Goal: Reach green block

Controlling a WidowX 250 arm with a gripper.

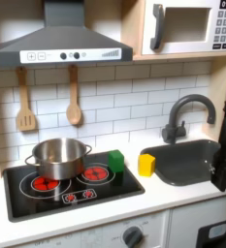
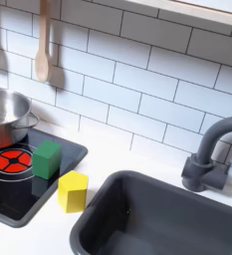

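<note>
On stovetop (image 2: pixel 18 194) corner: green block (image 2: pixel 47 159), beside yellow block (image 2: pixel 73 191).

A toy kitchen scene. The stovetop (image 1: pixel 71 186) lies flat on the white desk (image 1: pixel 173 199). Behind its burners stands the steel pot (image 1: pixel 57 157). The green block (image 1: pixel 115 161) sits on the stovetop's right edge, and the yellow block (image 1: pixel 146 164) rests on the desk just beside the stovetop, between it and the dark sink (image 1: pixel 187 160).

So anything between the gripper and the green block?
Likely the yellow block: it sits between the green block and the gripper, which is at the first exterior view's right edge beyond the sink.
</note>
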